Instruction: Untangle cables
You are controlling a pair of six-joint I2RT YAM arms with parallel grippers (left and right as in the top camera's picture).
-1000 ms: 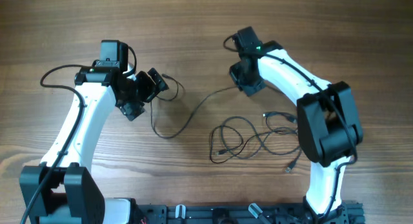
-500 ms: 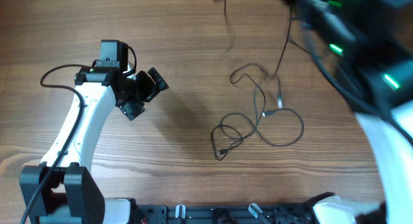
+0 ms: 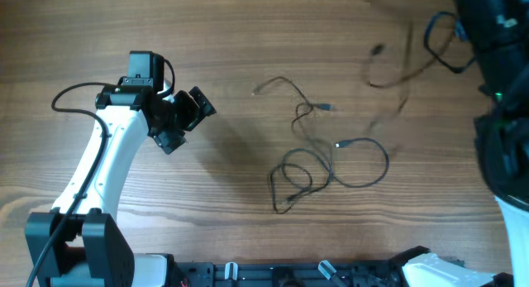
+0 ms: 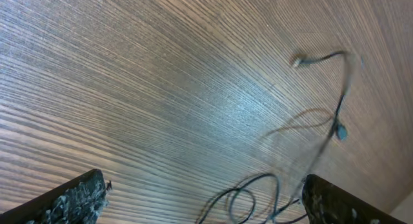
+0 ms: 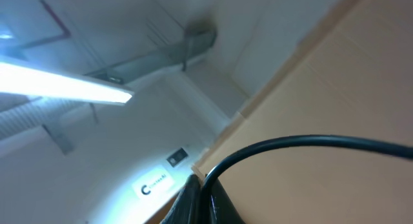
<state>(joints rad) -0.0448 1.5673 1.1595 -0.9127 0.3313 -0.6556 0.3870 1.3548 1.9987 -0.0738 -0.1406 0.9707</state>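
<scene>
The wooden table lies under everything. The right arm, blurred and high near the camera, is well to the right of the left gripper. The cables lie on the table in loose loops, to that gripper's right and apart from it. Its jaws are spread wide, grasping nothing. The right gripper is clenched on one dark cable.

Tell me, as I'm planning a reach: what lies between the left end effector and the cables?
Overhead view: only bare wooden table between the open left end effector and the cables.
</scene>
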